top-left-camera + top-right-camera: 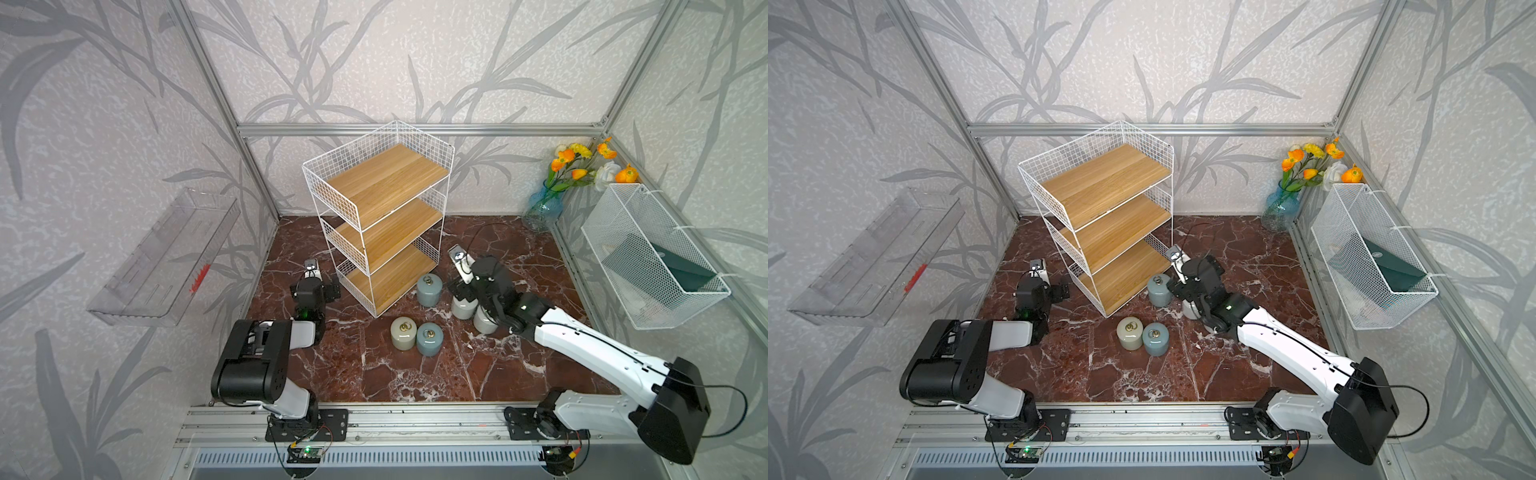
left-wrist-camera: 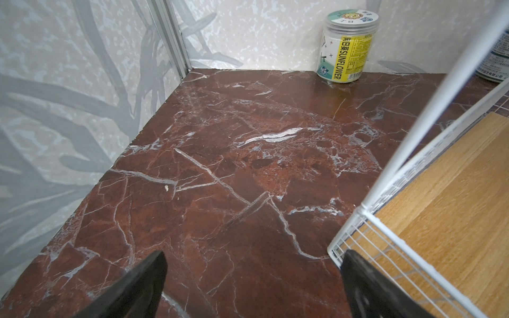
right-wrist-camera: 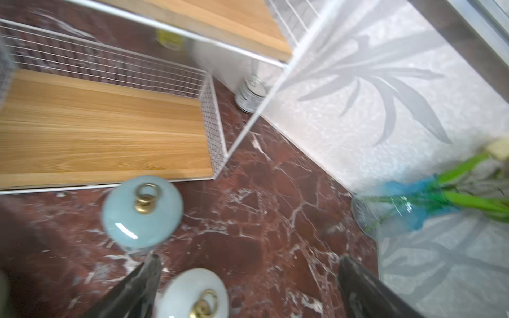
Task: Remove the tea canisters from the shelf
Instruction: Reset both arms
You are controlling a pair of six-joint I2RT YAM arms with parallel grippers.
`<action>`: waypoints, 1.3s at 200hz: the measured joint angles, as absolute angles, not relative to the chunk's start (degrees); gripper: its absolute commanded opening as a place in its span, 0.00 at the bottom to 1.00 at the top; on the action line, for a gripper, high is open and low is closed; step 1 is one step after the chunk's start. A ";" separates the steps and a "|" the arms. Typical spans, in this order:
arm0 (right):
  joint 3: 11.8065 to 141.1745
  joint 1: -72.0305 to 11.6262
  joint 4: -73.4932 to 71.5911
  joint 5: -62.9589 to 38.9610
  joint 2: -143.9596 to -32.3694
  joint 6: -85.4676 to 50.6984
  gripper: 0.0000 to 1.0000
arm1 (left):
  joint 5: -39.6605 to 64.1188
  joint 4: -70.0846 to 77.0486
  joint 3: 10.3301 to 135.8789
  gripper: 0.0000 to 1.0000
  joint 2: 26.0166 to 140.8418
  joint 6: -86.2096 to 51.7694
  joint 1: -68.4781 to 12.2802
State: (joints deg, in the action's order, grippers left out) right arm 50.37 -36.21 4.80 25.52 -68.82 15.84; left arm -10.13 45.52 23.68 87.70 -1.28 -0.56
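Five tea canisters (image 1: pixel 429 291) stand off the shelf (image 1: pixel 386 216). Both wide and empty, the left gripper (image 2: pixel 254 256) rests. The right gripper (image 3: pixel 250 258) should rise straight, sparing the white canister (image 3: pixel 192 291) under it.

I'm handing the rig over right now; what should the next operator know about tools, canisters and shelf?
Left tool: open, empty, low beside the shelf.
Right tool: open, holding nothing, over a white canister.
Canisters: all five on the marble table before the shelf: a blue-grey canister nearest it, the beige canister and another blue-grey canister side by side, a second white canister under the right arm.
Done: all three shelf boards look bare.
Left: seemingly nothing; pull the right arm back.
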 measured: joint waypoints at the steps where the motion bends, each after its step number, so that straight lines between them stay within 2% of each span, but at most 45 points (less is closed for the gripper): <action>1: 49.98 -35.53 4.47 25.15 -68.64 15.84 0.99 | -10.15 45.52 23.68 1.00 87.70 -1.28 -0.56; 42: 37.21 -11.79 -7.73 20.91 -64.99 5.26 0.99 | -10.11 45.52 23.68 1.00 87.70 -1.28 -0.51; 61: 32.93 -6.17 -11.88 19.16 -65.82 2.11 0.99 | -10.09 45.52 23.68 1.00 87.70 -1.28 -0.51; 123: 18.74 -5.63 -32.16 15.79 -73.34 -0.86 0.99 | -9.91 45.52 23.68 1.00 87.70 -1.30 -0.36; 171: 15.33 -5.67 -51.94 11.60 -86.35 0.08 0.99 | -9.85 45.50 23.68 1.00 87.70 -1.30 -0.32; 191: 18.17 -5.91 -52.18 9.74 -90.37 1.17 0.99 | -9.74 45.52 23.68 1.00 87.70 -1.32 -0.32; 260: 22.13 -6.24 -49.63 7.31 -89.06 2.28 0.99 | -9.54 45.52 23.68 1.00 87.70 -1.30 -0.32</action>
State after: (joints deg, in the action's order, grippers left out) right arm 22.13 -6.24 -49.63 7.31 -89.06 2.28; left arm -9.54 45.52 23.68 87.70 -1.30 -0.32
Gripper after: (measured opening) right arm 0.991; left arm 0.996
